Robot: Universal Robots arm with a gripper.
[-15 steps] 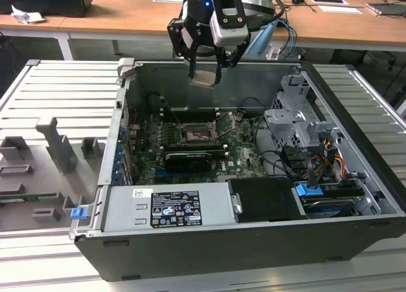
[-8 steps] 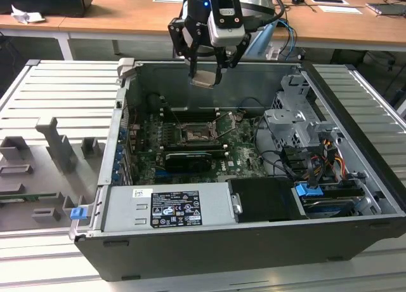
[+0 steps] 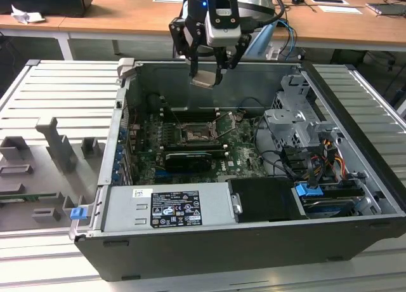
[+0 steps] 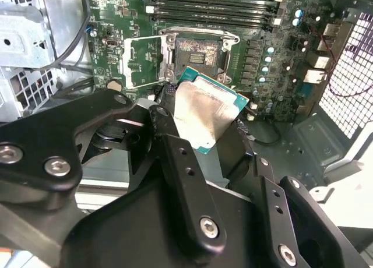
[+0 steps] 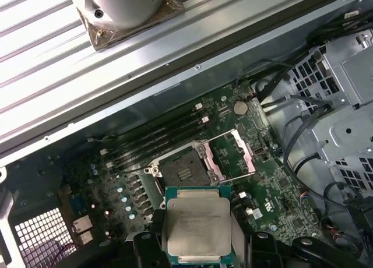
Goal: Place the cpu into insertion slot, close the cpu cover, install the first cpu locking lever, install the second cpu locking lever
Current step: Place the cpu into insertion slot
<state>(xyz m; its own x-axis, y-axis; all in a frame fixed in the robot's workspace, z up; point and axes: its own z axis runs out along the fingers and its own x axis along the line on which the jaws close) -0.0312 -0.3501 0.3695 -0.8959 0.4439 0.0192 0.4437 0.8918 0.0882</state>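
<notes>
Cpu (image 5: 198,227) sits clamped in the gripper (image 3: 207,73), held high above the open insertion slot (image 5: 182,173).

**A robotics laboratory or test workshop, set up for work on computer hardware.**

In the exterior view, an opened computer case (image 3: 254,241) is laid on a table of ribbed aluminium profiles (image 3: 57,82). Grey moulded part holders (image 3: 57,146) are fixed beside it, at the exterior view's left. A robot arm (image 3: 212,9) with its gripper (image 3: 207,76) is seen above the case. Behind it, wooden office desks (image 3: 114,19) with papers (image 3: 336,8) are placed. In both wrist views the green motherboard (image 4: 111,58) (image 5: 274,186) is seen exposed.
</notes>
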